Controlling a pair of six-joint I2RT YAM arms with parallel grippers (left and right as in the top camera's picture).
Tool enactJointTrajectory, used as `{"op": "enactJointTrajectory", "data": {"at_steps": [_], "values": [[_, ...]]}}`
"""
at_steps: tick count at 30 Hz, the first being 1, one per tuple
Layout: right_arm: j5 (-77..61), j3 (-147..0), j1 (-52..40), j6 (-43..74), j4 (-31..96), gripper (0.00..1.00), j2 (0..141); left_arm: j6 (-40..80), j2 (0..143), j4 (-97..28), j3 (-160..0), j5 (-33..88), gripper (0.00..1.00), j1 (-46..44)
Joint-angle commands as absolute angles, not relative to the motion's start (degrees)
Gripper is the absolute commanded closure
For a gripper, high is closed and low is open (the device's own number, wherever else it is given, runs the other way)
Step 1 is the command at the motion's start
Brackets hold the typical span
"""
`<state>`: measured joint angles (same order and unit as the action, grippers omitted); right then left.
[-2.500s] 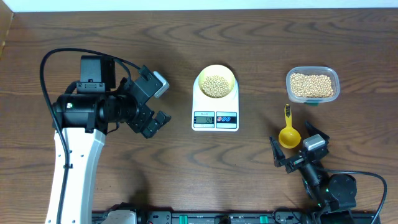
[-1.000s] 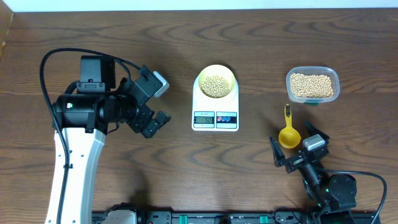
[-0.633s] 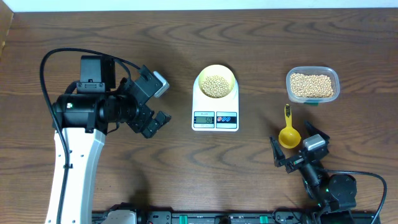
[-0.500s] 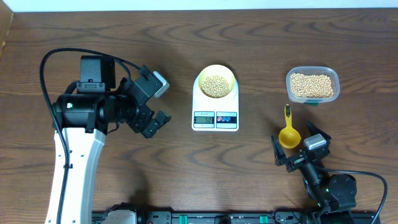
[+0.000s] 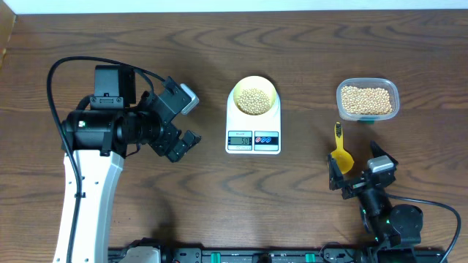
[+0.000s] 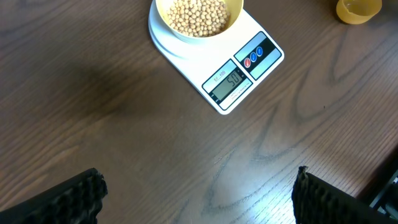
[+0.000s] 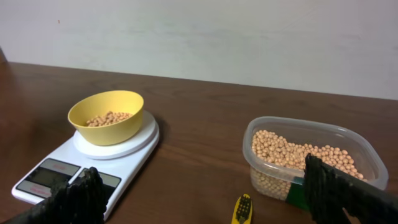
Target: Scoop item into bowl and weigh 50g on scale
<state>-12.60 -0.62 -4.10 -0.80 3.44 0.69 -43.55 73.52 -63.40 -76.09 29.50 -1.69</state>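
Nearest, the right end effector (image 5: 358, 172) is hanging low with its fingers wide apart, holding nothing. The yellow scoop (image 5: 339, 142) is lying just past it. The left end effector (image 6: 199, 202) is spreading wide too, gripping nothing. Farther on, the white scale (image 5: 234, 120) is sitting on the brown wooden surface (image 5: 292, 44) and carrying the pale yellow bowl (image 7: 109, 129). The beans (image 5: 254, 101) are lying in the bowl. At the far right, a clear tub (image 5: 396, 93) is holding more beans. A pale wall (image 7: 199, 37) is standing behind.

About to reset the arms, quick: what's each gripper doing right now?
Left gripper: open, holding nothing.
Right gripper: open, holding nothing.
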Motion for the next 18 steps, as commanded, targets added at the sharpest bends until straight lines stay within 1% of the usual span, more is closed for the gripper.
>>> {"op": "enactJointTrajectory", "data": {"at_steps": [1, 7, 11, 18], "values": [[-13.2, -0.3, -3.1, 1.2, 3.6, 0.01, 0.3, -43.9, 73.6, -63.6, -76.1, 30.0, 0.02, -1.5], [-13.0, -0.3, -3.1, -3.4, 3.6, 0.01, 0.3, -43.9, 73.6, -63.6, -76.1, 30.0, 0.02, -1.5], [-14.5, -0.3, -3.0, -0.5, 3.4, 0.01, 0.3, -43.9, 73.6, -63.6, -76.1, 30.0, 0.02, -1.5], [-14.5, -0.3, -2.7, -0.4, 3.3, 0.01, 0.3, -43.9, 73.6, -63.6, -76.1, 30.0, 0.02, -1.5]]}}
